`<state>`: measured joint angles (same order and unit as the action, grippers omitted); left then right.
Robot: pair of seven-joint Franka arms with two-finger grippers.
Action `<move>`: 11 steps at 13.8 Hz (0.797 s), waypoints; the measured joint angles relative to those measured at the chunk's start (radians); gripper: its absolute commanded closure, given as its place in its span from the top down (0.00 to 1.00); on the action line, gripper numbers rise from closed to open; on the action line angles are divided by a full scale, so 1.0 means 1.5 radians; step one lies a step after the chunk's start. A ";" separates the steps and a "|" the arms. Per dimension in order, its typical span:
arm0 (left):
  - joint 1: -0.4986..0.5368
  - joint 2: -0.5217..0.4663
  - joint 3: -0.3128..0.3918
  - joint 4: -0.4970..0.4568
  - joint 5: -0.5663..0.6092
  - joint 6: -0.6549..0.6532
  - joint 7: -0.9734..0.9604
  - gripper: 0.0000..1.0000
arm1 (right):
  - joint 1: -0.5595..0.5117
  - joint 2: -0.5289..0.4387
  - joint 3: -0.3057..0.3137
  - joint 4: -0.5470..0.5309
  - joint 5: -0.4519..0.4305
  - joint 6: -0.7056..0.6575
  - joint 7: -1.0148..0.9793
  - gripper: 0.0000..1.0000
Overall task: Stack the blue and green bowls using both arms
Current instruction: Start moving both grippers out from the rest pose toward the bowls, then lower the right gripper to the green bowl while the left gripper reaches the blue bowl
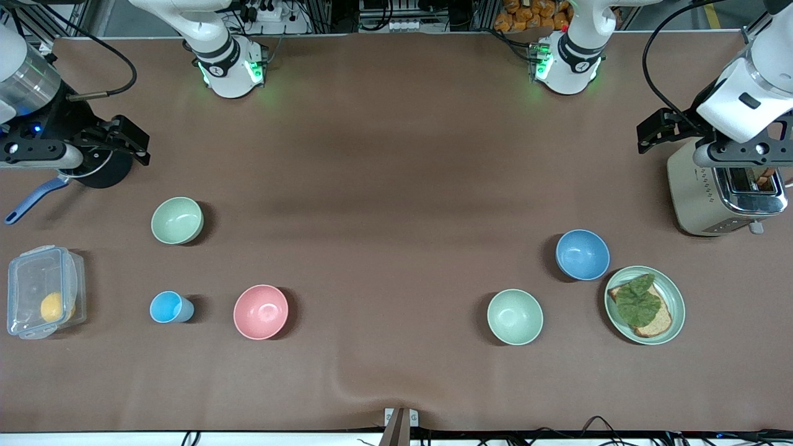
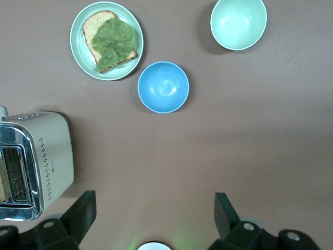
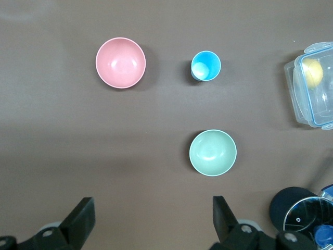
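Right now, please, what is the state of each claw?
Left claw: open, holding nothing, above the cream toaster.
Right claw: open, holding nothing, above the black pan with blue handle.

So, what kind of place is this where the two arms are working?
It is most likely a robotics lab set up as a mock kitchen. A brown cloth covers the table, with a toaster, a plate with toast and plain bowls like the blue bowl. Cables and power strips run along the table's edge.
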<state>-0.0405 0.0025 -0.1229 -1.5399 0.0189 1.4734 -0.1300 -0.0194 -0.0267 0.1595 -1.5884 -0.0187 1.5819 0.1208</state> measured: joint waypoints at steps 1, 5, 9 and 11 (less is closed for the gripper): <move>0.008 0.000 0.000 -0.001 0.000 0.000 0.000 1.00 | -0.001 0.011 -0.002 -0.003 -0.001 0.000 0.000 1.00; 0.080 0.037 0.003 -0.004 -0.022 0.017 0.000 1.00 | -0.018 0.068 -0.008 -0.004 -0.004 -0.011 -0.004 1.00; 0.147 0.132 0.006 0.000 -0.030 0.111 0.009 1.00 | -0.074 0.097 -0.010 -0.051 -0.004 0.010 -0.037 1.00; 0.155 0.185 0.006 0.000 0.004 0.156 0.010 1.00 | -0.111 0.108 -0.011 -0.095 -0.004 0.067 -0.081 1.00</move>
<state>0.1924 0.2797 -0.1143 -1.5392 0.0256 1.7077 -0.1146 -0.1856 0.1351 0.1432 -1.7314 -0.0242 1.6822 -0.0013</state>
